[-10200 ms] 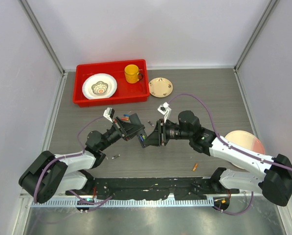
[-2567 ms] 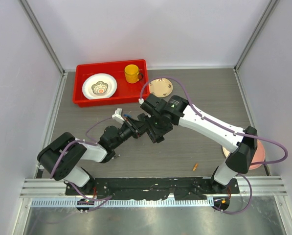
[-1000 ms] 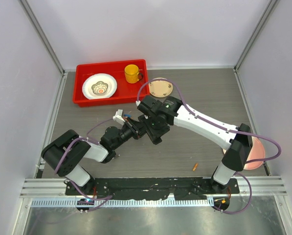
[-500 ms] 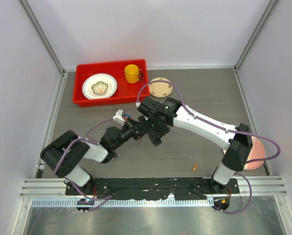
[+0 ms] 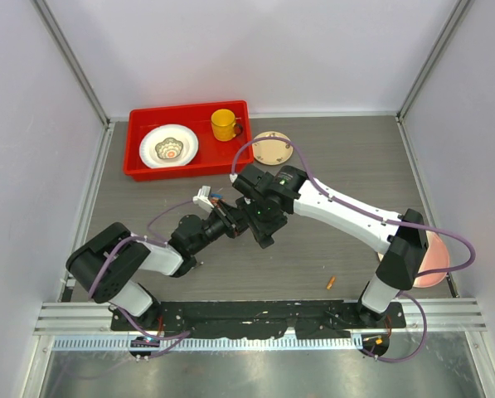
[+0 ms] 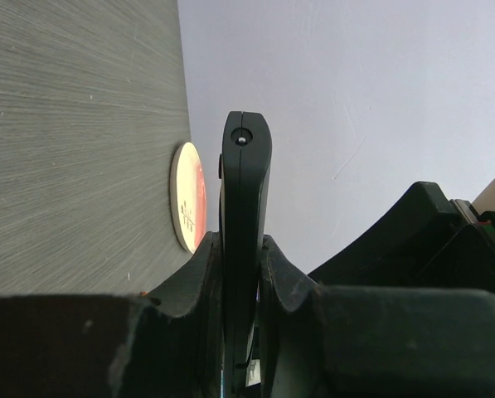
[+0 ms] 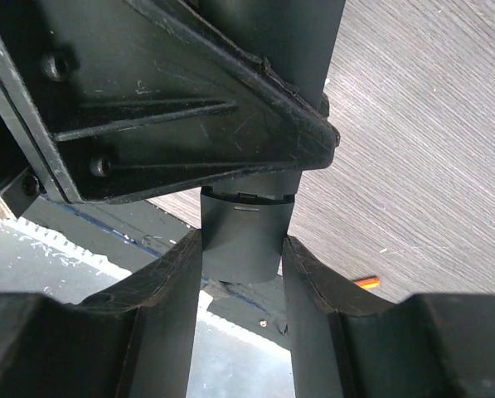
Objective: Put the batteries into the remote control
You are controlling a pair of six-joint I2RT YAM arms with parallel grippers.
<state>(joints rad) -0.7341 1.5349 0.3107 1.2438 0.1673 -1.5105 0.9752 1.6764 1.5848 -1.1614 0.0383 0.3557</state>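
Note:
My left gripper is shut on the remote control, a slim black bar held edge-on between its fingers. My right gripper reaches down from above and meets it at the table's middle. In the right wrist view its jaws press both sides of the remote's end, where a cover seam and a small slot show. One orange battery lies alone on the table at the near right, and it also shows in the right wrist view. Other batteries are hidden.
A red tray at the back left holds a white plate and a yellow cup. A small beige plate lies beside it. A pink plate sits at the right, behind the right arm's base.
Ten seconds ago the right arm reached in low from the right; now it arches over from the right. In the last second both grippers have stayed almost still on the remote.

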